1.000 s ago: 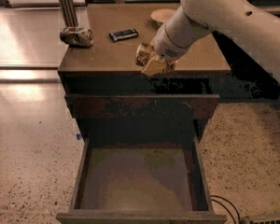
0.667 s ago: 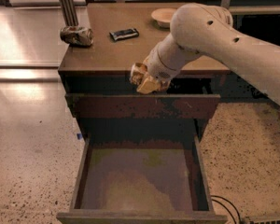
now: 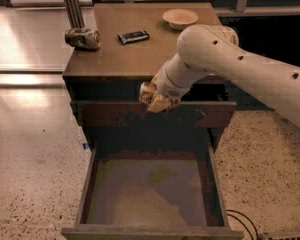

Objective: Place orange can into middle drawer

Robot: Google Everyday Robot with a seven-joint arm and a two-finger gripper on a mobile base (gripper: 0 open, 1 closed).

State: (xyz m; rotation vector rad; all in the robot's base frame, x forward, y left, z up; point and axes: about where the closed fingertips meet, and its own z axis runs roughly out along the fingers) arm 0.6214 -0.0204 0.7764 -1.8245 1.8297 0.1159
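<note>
The orange can (image 3: 150,94), orange-gold and mottled, is held in my gripper (image 3: 160,100) at the end of the white arm (image 3: 215,49). The gripper is shut on the can. It hangs just in front of the scratched upper drawer front (image 3: 115,115), below the cabinet top's front edge. The middle drawer (image 3: 86,191) is pulled wide open below, and its greyish-brown floor is bare. The can is above the drawer's back part, well clear of its floor.
On the cabinet top (image 3: 140,59) lie a silvery crushed can (image 3: 82,38) at the left edge, a dark snack bar (image 3: 133,36) and a pale bowl (image 3: 180,18) at the back. A metal pole (image 3: 72,6) stands behind the can. A black cable (image 3: 240,219) lies on the speckled floor to the right.
The arm has carried the orange can down and forward, from the cabinet top's front edge to in front of the upper drawer front, above the open drawer.
</note>
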